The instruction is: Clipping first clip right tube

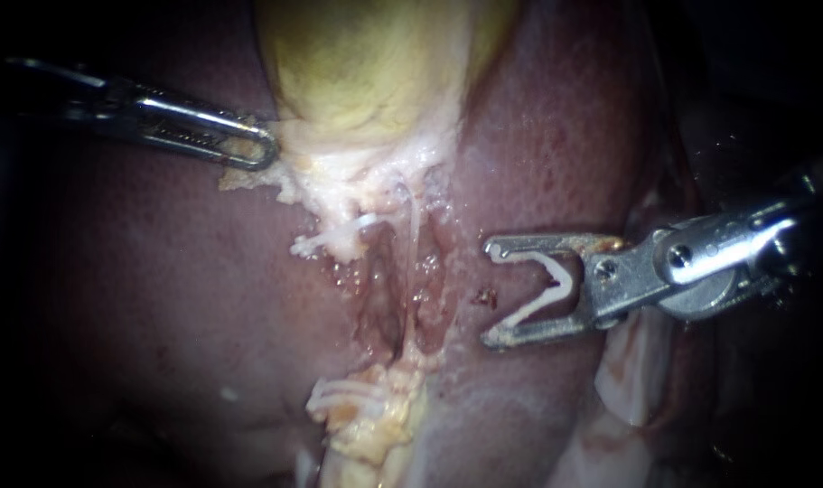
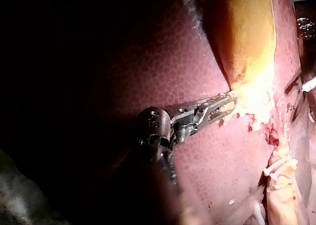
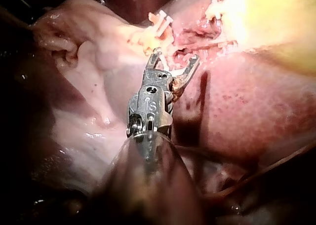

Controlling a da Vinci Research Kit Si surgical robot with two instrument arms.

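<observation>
Clip (image 1: 563, 287) between right instrument's (image 1: 492, 294) spread jaws

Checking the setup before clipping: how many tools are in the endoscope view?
2. Left tool grips pale tissue beside the gallbladder; right tool, over the liver, holds a clip in its jaws. No others show.
</observation>
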